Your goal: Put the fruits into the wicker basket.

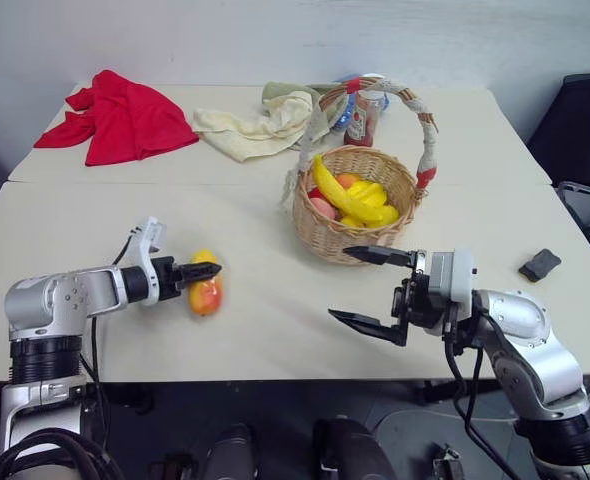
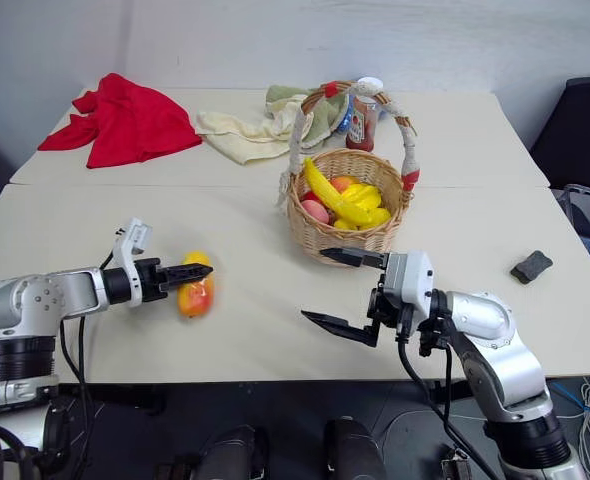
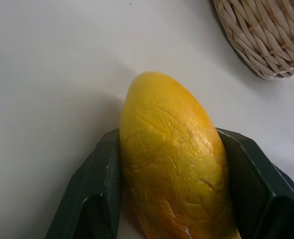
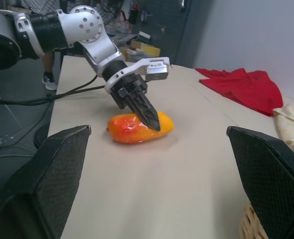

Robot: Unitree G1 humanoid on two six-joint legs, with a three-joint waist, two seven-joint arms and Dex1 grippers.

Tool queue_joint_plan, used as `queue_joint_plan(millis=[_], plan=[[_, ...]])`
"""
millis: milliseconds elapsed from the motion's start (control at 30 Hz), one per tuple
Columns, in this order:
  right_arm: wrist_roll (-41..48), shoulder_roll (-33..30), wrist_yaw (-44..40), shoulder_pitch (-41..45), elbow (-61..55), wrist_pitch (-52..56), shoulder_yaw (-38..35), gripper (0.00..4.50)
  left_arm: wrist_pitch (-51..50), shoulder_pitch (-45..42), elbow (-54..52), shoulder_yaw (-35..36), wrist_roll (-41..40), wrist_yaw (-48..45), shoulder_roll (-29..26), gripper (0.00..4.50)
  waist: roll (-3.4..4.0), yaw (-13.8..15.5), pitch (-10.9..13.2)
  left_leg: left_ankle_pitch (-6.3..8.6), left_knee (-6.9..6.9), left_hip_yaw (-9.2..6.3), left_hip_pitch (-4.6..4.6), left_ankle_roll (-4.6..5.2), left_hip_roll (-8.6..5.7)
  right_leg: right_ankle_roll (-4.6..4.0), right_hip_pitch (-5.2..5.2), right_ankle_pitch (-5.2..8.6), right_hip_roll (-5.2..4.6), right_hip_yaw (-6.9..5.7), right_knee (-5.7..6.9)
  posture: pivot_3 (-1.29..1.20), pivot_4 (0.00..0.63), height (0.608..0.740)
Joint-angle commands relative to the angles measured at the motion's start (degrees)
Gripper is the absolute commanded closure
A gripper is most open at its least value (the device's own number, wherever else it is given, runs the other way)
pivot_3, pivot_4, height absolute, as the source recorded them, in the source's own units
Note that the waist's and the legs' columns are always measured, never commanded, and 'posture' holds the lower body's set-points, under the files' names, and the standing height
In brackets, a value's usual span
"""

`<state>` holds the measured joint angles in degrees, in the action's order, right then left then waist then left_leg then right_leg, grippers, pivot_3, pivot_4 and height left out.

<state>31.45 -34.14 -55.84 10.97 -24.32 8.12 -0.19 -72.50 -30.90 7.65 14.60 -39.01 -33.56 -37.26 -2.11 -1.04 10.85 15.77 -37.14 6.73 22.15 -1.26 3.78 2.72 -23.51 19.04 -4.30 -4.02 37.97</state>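
An orange-yellow mango (image 1: 205, 293) lies on the pale table, left of centre. My left gripper (image 1: 205, 276) reaches in from the left and is shut on it; in the left wrist view both black fingers (image 3: 99, 189) press against the mango's (image 3: 172, 159) sides. The wicker basket (image 1: 325, 232) stands right of centre with its rope-wrapped handle up. A yellow banana (image 1: 340, 193) lies inside it on other fruit. My right gripper (image 1: 340, 284) hangs open just in front of the basket, pointing left, with nothing between its fingers.
A red cloth (image 1: 120, 115) and a cream towel (image 1: 260, 125) lie at the back of the table. A bottle (image 1: 363, 118) stands behind the basket. A small black block (image 1: 540, 265) sits near the right edge.
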Motion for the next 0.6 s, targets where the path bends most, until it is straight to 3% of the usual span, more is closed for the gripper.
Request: queue_joint_plan(millis=[33,133,300,467,600], plan=[[0.24,-2.28,2.34,-3.07,-2.74,0.25,-6.09,0.00,1.47,-1.72,-4.16,0.45,-3.12,-5.91,-2.42,2.17,-0.01,0.10,0.00,0.00,0.00,0.00,0.01,0.00,0.00,0.00,0.00,0.00,0.01,0.00,0.00,0.00,0.150,0.740],[-0.63,-3.72,4.05,-7.71,-3.27,0.18,-10.55,0.00,3.02,-4.57,-9.26,-1.23,-5.63,-10.37,-2.16,2.17,-0.01,0.74,0.01,-0.01,0.00,0.00,0.04,-0.01,0.01,0.00,-0.02,0.00,0.02,0.00,-0.03,0.00,0.150,0.740],[-0.52,-0.58,12.74,-15.85,-3.85,0.34,-20.05,0.00,16.63,-15.75,-8.20,-8.14,-0.32,-8.14,9.70,2.17,0.00,2.57,0.00,-0.04,-0.09,0.04,0.03,0.07,-0.09,0.19,0.13,-0.09,0.01,0.08,-0.14,0.00,0.150,0.740],[-1.00,2.68,15.55,-24.12,-9.10,-0.07,-21.54,0.00,36.65,-27.51,10.29,-11.14,8.33,-4.59,24.49,2.17,0.02,2.37,-0.01,-0.10,-0.18,0.20,0.05,0.21,-0.24,0.40,0.15,-0.21,0.12,0.27,-0.24,0.00,0.150,0.740],[-2.09,4.10,17.65,-26.47,-11.54,-0.33,-20.27,0.00,54.73,-33.13,26.02,-14.69,17.86,-2.89,30.55,2.17,0.02,1.56,-0.01,-0.10,-0.14,0.29,-0.07,0.14,-0.28,0.41,0.09,-0.21,0.72,0.53,-0.30,0.00,0.150,0.740]])
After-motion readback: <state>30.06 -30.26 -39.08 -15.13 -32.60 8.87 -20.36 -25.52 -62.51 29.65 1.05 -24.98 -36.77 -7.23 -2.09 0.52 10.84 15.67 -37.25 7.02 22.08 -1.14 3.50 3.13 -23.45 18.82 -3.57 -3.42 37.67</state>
